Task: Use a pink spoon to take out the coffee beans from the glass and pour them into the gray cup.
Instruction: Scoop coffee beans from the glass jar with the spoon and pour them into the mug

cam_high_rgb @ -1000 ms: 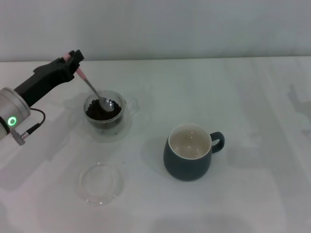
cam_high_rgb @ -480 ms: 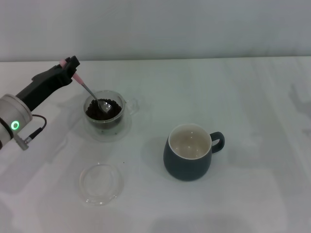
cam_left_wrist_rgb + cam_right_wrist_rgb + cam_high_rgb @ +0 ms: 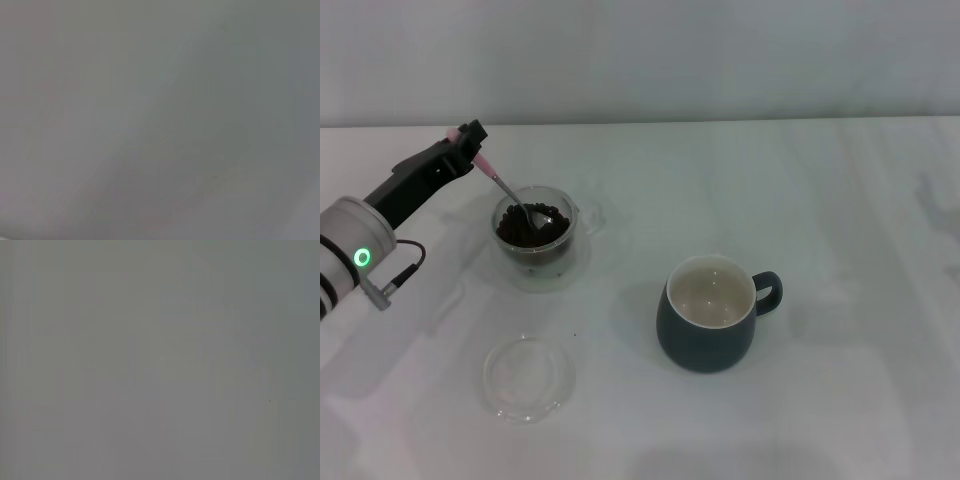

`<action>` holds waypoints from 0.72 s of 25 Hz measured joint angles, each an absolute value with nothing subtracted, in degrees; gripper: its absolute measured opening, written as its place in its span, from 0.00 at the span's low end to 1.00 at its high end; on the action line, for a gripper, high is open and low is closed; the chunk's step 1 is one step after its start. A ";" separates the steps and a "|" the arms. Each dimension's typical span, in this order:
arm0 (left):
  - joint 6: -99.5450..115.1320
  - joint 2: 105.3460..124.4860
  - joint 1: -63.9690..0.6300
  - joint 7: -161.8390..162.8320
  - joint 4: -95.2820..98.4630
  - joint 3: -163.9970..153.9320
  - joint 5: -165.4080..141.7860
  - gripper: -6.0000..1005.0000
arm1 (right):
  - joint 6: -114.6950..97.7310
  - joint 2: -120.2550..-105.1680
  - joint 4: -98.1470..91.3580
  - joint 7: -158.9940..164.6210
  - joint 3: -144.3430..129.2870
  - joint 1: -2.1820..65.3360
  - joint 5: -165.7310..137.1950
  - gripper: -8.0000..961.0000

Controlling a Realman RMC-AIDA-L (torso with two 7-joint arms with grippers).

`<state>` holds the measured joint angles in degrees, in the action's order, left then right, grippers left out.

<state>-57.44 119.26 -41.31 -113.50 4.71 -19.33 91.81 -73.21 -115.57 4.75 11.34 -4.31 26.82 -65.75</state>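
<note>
Your left gripper (image 3: 470, 140) is clamped on the spoon (image 3: 500, 185) handle, its bowl dipped in the beans (image 3: 533, 227) inside the glass (image 3: 535, 240), well left of the gray cup (image 3: 710, 312).

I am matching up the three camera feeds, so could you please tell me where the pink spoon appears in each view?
Head view: the pink spoon is at upper left, its handle held by the left end effector, its bowl down among the coffee beans in the glass.
Left wrist view: not in it; only a featureless grey field.
Right wrist view: not in it; likewise.
Shared landmark: none shows in all three views.
</note>
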 joint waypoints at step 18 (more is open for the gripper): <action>-56.59 119.27 -40.89 -107.60 2.00 -19.34 92.94 0.14 | -73.23 -115.57 4.57 11.34 -4.31 27.20 -65.74 0.91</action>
<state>-56.59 119.27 -40.89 -107.60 2.00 -19.34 92.94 -73.23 -115.57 4.57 11.34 -4.31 27.20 -65.74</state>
